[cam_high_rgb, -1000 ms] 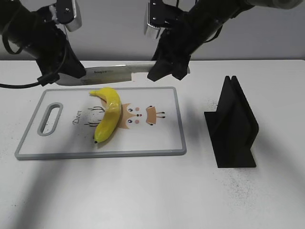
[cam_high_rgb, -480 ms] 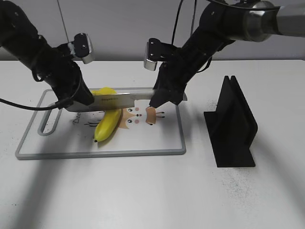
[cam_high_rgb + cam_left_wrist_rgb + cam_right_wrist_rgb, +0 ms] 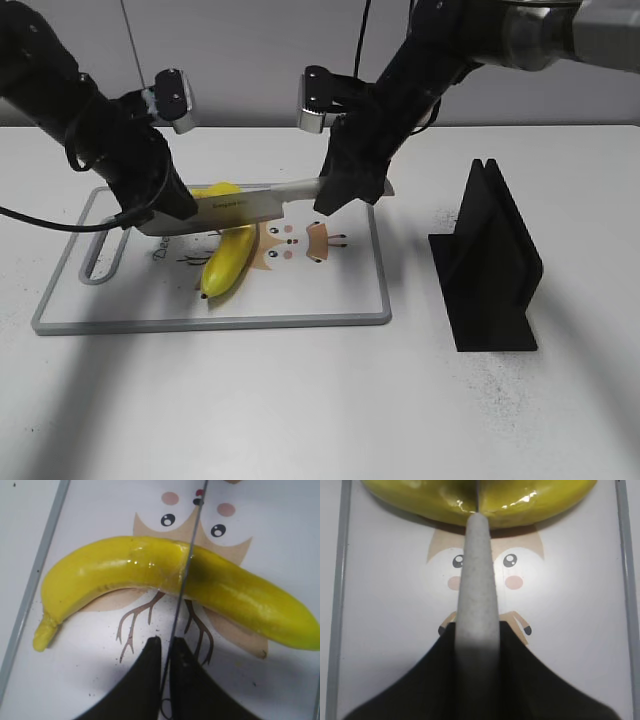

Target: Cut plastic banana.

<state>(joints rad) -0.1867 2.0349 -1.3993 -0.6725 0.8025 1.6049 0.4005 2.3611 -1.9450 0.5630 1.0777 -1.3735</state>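
Though partly hidden, "Deer" on cutting board (image 3: 360, 270)

glossy yellow plastic banana (image 3: 165, 582); speckled matt grey knife handle (image 3: 479, 585); smooth printed cutting board (image 3: 350, 290)

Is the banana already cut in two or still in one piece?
Cannot tell. The knife blade crosses the plastic banana at its middle, along a seam, but no gap between halves shows.
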